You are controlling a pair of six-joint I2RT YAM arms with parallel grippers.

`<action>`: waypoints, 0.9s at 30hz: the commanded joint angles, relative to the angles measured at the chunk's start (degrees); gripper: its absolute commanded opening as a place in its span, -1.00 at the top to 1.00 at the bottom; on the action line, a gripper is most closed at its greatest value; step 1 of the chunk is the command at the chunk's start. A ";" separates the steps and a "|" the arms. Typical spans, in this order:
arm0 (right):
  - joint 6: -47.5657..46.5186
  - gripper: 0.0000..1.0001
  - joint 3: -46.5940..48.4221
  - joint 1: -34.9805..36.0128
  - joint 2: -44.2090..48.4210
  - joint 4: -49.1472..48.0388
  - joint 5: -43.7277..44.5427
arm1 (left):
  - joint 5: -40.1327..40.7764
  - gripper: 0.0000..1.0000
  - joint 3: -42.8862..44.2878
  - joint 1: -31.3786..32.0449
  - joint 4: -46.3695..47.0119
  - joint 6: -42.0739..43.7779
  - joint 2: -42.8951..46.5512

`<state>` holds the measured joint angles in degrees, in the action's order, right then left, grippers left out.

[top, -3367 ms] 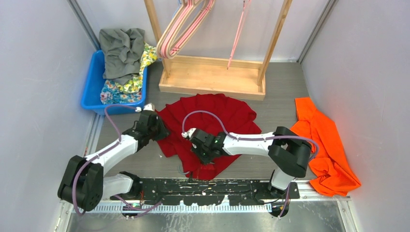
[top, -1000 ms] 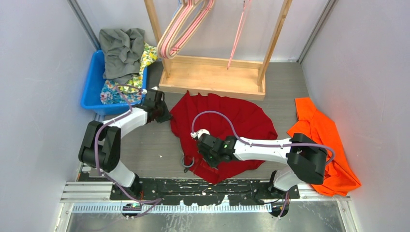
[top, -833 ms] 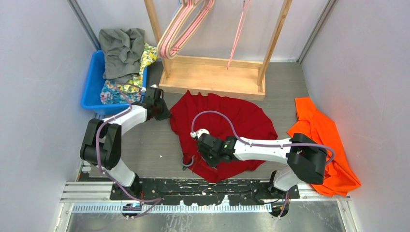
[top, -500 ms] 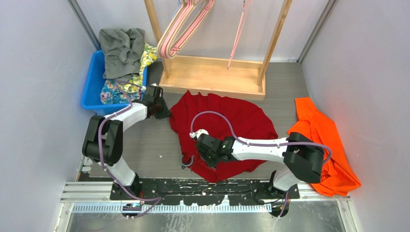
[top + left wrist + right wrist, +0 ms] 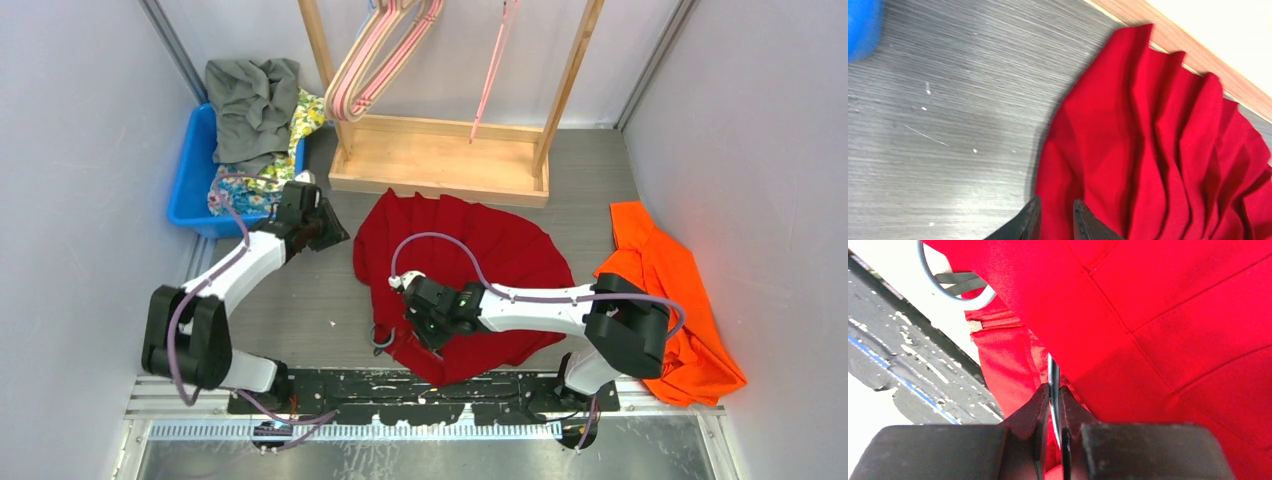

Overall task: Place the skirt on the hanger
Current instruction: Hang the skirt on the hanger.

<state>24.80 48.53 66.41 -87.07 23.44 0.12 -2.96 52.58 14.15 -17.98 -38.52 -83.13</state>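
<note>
The red pleated skirt point(image 5: 480, 265) lies spread on the grey table in front of the wooden rack. A grey wire hanger is inside its near edge, with only the hook point(image 5: 383, 338) sticking out to the left. The hook also shows in the right wrist view point(image 5: 943, 290). My right gripper point(image 5: 428, 325) is shut on the hanger's thin wire point(image 5: 1053, 370) at the skirt's waistband point(image 5: 998, 322). My left gripper point(image 5: 335, 238) is at the skirt's far left edge. Its fingers point(image 5: 1029, 224) stand narrowly apart with the red cloth point(image 5: 1128, 140) below them.
The wooden rack point(image 5: 440, 160) at the back carries pink hangers point(image 5: 375, 60). A blue bin point(image 5: 190, 185) at the back left holds grey and flowered clothes. An orange garment point(image 5: 670, 300) lies at the right. The black base plate point(image 5: 330, 385) runs along the near edge.
The skirt has been drawn to the right and spread wider. My left gripper went up and back along its left edge, and the elbow swung out. The right gripper shifted slightly toward the near edge with the hanger.
</note>
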 commanded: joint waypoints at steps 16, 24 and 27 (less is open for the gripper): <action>2.31 0.97 -2.09 -5.16 11.54 -8.62 -16.02 | 9.48 0.43 -13.02 18.04 -6.21 -4.73 24.61; 1.69 0.97 -2.15 -9.56 17.85 -6.45 -17.57 | 12.83 0.42 -10.30 18.02 -12.32 -4.47 32.04; 2.68 0.97 -3.10 -12.37 20.37 -7.48 -19.19 | 12.37 0.41 -10.41 18.06 -13.37 -4.54 32.95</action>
<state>26.37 45.87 57.04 -71.37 18.92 -15.66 7.99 40.36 32.03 -28.53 -43.07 -51.70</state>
